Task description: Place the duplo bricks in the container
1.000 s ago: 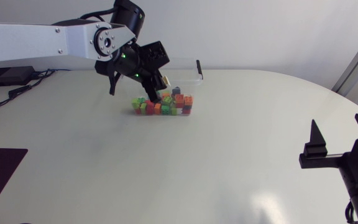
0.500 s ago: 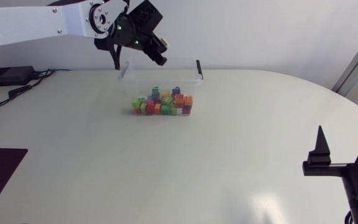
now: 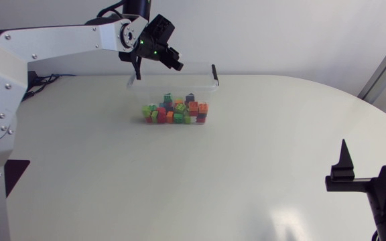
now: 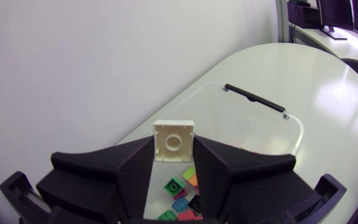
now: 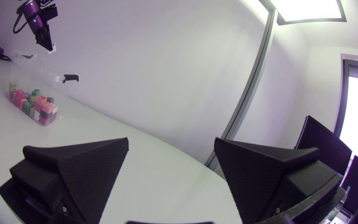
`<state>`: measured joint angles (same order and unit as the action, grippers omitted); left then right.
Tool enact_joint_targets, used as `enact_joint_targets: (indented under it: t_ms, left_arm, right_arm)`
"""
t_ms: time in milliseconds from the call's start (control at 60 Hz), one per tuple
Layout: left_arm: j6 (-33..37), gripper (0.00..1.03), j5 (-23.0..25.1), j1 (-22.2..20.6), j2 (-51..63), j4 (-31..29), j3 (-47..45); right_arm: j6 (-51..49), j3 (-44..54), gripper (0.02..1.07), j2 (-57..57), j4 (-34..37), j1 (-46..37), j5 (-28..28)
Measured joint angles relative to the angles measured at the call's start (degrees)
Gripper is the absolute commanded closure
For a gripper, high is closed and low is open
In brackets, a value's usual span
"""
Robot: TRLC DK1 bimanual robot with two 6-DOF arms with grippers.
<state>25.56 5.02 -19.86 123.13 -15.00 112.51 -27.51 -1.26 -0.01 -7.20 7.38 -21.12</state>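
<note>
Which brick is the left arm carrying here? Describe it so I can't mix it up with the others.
Find the clear container at the far side of the table, by the wall. The left gripper hangs above it, shut on a single white brick whose hollow underside faces the wrist camera. The coloured bricks lie down in the container; this is the only white one.

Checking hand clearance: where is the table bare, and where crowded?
Bare: the broad table between the container and the right gripper, and the stretch left of the container. Crowded: the container, piled with coloured duplo bricks, the left gripper holding a white duplo brick above its rim.
</note>
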Motion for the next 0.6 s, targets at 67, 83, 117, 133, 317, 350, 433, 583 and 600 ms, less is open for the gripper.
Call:
enact_joint_targets:
  t_ms: [67, 83, 117, 133, 317, 350, 433, 583, 600]
  left_arm:
    - [-0.68, 0.20, -0.85, 0.24, 0.70, -0.04, 0.37]
    - [-0.90, 0.13, -0.98, 0.28, 0.79, -0.04, 0.37]
    - [-1.40, 0.04, -1.14, 0.48, 0.83, -0.07, 0.37]
    - [-1.60, 0.04, -1.22, 0.57, 0.83, -0.07, 0.37]
    - [-2.73, 0.04, -2.01, 1.44, 0.76, 0.79, 0.11]
    - [-2.97, 0.04, -2.38, 1.49, 0.37, 1.68, -0.63]
    - [-3.37, 0.04, -3.08, 1.81, -1.79, 4.11, -4.24]
    - [-3.54, 0.04, -5.22, 2.23, -8.04, 9.84, -12.07]
    - [-3.56, 0.04, -5.46, 2.25, -8.81, 10.34, -12.83]
  right_arm:
    - [0.00, 0.00, 0.07, 0.00, 0.00, 0.00, -0.24]
    - [0.00, 0.00, 0.07, 0.00, 0.00, 0.00, -0.37]
    - [0.00, 0.00, 0.07, 0.00, 0.00, 0.00, -0.39]
    - [0.00, 0.00, 0.07, 0.00, 0.02, 0.00, -0.39]
    - [0.00, 0.00, 0.07, 0.00, 0.83, -0.39, -1.29]
    - [0.00, 0.00, 0.07, 0.00, 0.85, -0.44, -1.44]
    - [0.00, 0.00, 0.07, 0.00, 0.98, -0.44, -1.49]
    - [0.07, 0.00, 0.07, 0.00, 1.03, -0.48, -1.49]
    - [0.13, 0.00, 0.07, 0.00, 1.03, -0.48, -1.51]
